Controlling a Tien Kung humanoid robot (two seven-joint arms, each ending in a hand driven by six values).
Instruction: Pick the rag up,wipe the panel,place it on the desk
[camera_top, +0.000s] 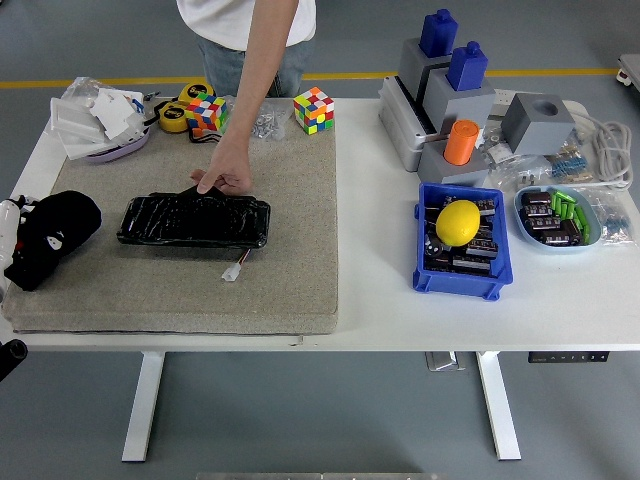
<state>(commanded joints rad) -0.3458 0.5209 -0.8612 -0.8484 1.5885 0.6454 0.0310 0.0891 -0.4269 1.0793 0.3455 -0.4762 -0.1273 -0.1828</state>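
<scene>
At the far-left edge the left hand (10, 222) showed only as a white sliver behind the rag (50, 237); whether its fingers gripped could not be told. The black rag lay bunched on the mat (290, 200), left of the panel (195, 220), which a person's hand (225, 178) pressed down. Soft, light and floppy, the rag probably wanted gathering at its bunched middle.

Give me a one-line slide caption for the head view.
Person's hand steadies the black panel on the felt mat while the robot's left hand holds the black rag at the mat's left edge.
</scene>
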